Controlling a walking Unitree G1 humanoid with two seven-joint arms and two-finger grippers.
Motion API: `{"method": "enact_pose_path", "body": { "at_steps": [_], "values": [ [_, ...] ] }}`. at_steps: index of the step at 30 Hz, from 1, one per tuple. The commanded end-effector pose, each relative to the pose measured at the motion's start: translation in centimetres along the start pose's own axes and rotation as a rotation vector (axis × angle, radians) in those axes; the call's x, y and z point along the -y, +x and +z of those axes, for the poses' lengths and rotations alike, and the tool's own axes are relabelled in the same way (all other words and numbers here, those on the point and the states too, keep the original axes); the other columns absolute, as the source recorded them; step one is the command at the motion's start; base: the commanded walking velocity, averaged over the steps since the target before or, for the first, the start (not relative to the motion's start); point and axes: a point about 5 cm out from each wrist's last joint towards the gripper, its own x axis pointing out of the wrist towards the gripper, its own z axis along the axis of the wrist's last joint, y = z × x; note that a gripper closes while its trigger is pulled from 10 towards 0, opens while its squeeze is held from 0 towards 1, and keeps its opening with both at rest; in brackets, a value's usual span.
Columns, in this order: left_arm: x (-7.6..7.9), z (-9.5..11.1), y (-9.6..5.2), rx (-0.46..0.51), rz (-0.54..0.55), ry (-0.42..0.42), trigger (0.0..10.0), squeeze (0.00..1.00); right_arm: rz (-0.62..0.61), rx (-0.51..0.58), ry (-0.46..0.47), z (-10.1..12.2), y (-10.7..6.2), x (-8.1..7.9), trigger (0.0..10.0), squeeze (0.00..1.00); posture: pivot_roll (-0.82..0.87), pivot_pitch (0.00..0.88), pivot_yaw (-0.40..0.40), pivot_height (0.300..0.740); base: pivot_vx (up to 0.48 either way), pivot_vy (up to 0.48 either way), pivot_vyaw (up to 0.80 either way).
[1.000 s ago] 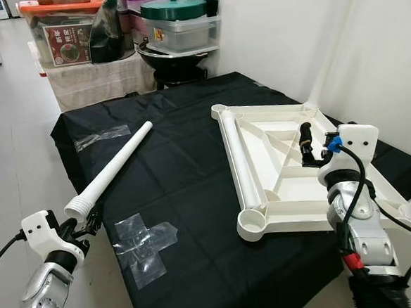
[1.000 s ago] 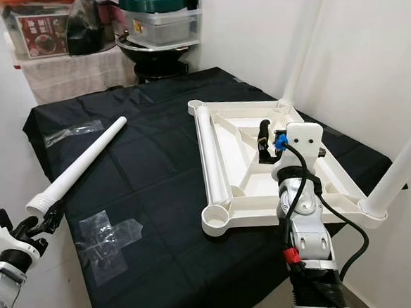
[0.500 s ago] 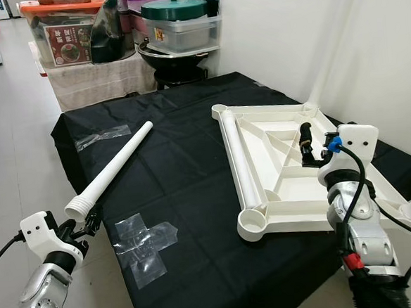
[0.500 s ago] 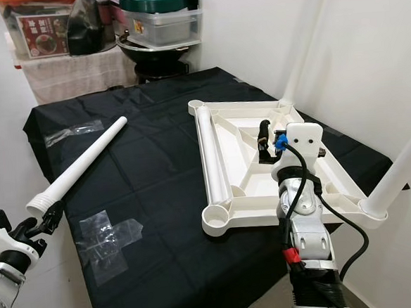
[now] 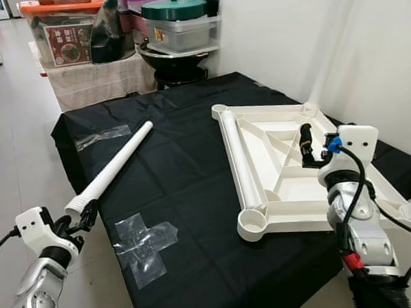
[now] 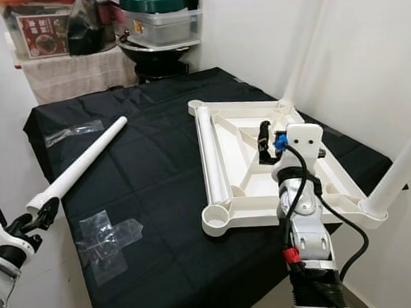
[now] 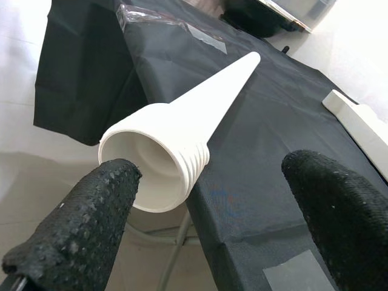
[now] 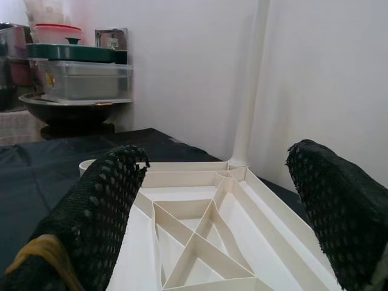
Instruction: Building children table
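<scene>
Fingers of the left gripper (image 5: 85, 217), lower left of the left eye view: spread, holding nothing, just beside the threaded end of a loose leg (image 5: 113, 170) on the black cloth (image 5: 185, 169).
Table top (image 5: 285, 168), centre right: upside down; a second leg lies along its left edge.
Right eye view: right gripper (image 6: 264, 144) over the table top; two legs stand fitted, at the far corner (image 6: 304, 38) and the near right corner (image 6: 399, 172).
Left wrist view: wide-open fingers (image 7: 73, 227) flank the leg's end.
Right wrist view: fingers (image 8: 100, 209) apart, empty.
Progress: roughly half; two legs left to screw in.
</scene>
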Motion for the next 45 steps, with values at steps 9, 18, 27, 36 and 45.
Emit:
{"method": "enact_pose_path", "body": {
  "at_steps": [9, 18, 27, 36, 45],
  "values": [
    [-0.1, 0.1, 0.5, -0.012, -0.012, 0.019, 10.0, 0.0, -0.013, -0.005, -0.019, -0.3, -0.2, 0.5, 10.0, 0.0, 0.07, 0.0, -0.08, 0.74, 0.0, 0.0, 0.0],
    [-0.1, -0.1, 1.0, -0.018, -0.021, 0.024, 10.0, 0.0, -0.017, -0.013, -0.023, -0.5, -0.3, 0.7, 10.0, 0.0, 0.06, 0.0, -0.085, 0.74, 0.0, 0.0, 0.0],
    [0.0, -0.1, 1.8, -0.025, -0.034, 0.03, 10.0, 0.0, -0.015, -0.016, -0.028, -0.4, -0.3, 0.8, 10.0, 0.0, 0.05, 0.0, -0.087, 0.74, 0.0, 0.0, 0.0],
    [0.2, -0.4, 2.2, -0.037, -0.043, 0.03, 10.0, 0.0, -0.015, -0.02, -0.035, -0.4, -0.4, 1.0, 10.0, 0.0, 0.04, 0.0, -0.09, 0.74, 0.0, 0.0, 0.0],
    [0.5, -0.8, 3.0, -0.054, -0.056, 0.026, 10.0, 0.0, -0.012, -0.022, -0.047, -0.3, -0.3, 1.2, 10.0, 0.0, 0.03, 0.0, -0.096, 0.74, 0.0, 0.0, 0.0]
  ]
}}
